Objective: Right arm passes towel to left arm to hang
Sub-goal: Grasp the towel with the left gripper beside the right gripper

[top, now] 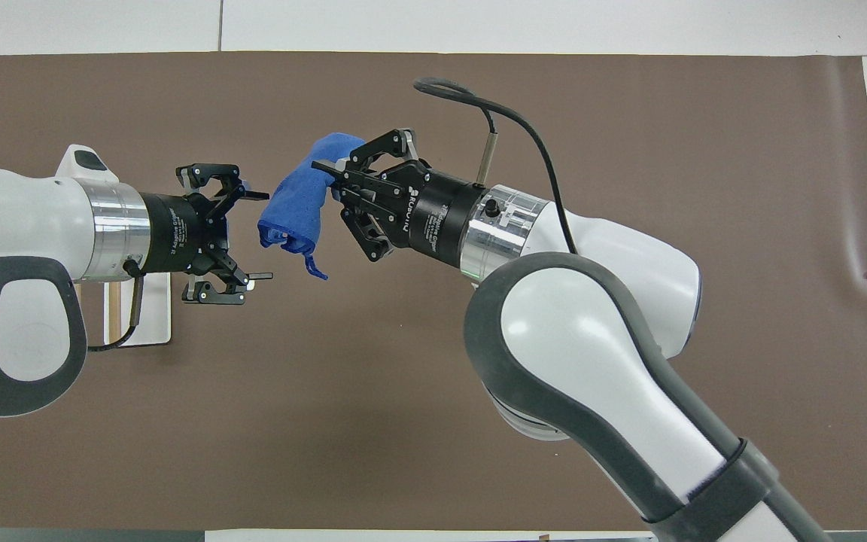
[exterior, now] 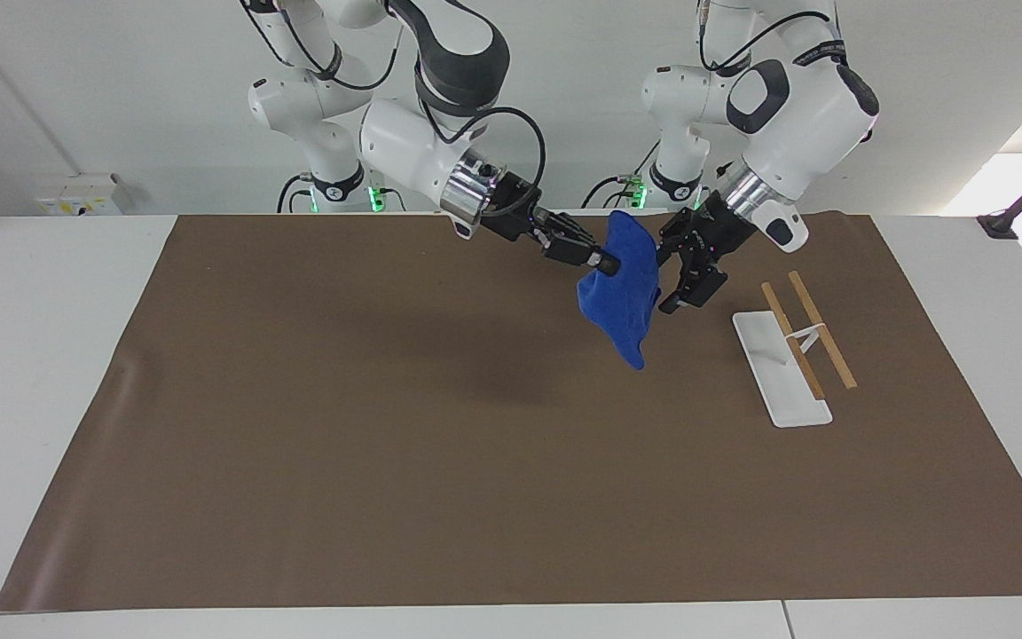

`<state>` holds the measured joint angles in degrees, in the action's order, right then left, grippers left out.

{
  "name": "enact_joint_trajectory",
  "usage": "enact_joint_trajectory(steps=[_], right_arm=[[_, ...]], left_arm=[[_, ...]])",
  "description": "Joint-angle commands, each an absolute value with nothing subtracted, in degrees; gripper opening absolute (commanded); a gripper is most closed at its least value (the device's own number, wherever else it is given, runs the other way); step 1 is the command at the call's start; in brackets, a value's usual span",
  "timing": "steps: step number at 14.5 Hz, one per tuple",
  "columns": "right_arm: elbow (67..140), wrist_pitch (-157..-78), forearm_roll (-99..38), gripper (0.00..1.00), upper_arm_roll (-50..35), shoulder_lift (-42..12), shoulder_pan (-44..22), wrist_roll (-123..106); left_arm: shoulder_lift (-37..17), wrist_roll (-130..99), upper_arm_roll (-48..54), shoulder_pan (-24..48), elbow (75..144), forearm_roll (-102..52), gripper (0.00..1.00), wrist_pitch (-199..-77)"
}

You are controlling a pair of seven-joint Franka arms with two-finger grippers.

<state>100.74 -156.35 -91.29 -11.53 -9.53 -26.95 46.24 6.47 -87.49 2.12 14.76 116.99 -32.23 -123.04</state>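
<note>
Holding towel (exterior: 622, 284) aloft, right gripper (exterior: 607, 263) faces spread left gripper (exterior: 681, 271)

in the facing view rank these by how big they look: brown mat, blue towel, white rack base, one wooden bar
1. brown mat
2. blue towel, raised, so somewhat unsure
3. white rack base
4. wooden bar, the thinnest

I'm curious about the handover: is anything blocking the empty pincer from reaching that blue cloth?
Nothing visible does. The left pincer, open, faces the towel with only air between them. The right pincer holds the towel up over the brown mat.
</note>
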Motion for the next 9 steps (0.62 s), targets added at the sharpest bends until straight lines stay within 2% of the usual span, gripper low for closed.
enact_joint_trajectory(steps=[1, 6, 7, 8, 9], right_arm=[[99.6, -159.1, -92.5, 0.00, -12.0, -10.1, -27.9, 46.7], [99.6, -159.5, -92.5, 0.00, -12.0, -10.2, -28.4, 46.5], [99.5, -159.7, -92.5, 0.00, -12.0, -10.2, -28.4, 46.5], [99.4, -159.8, -92.5, 0.00, -12.0, -10.2, -28.3, 46.5], [99.2, -159.7, -92.5, 0.00, -12.0, -10.2, -28.1, 46.6]], left_arm=[[8.4, -88.9, 1.8, 15.6, 120.0, -33.9, 1.00, -126.7], [7.1, -88.8, 1.9, 17.1, 120.8, -35.9, 0.98, -131.3], [6.9, -88.8, 1.9, 17.1, 120.7, -36.1, 0.85, -132.7], [5.7, -88.6, 1.9, 17.1, 120.7, -36.4, 0.53, -134.1], [5.4, -88.4, 1.9, 17.1, 120.5, -36.5, 0.34, -134.5]])
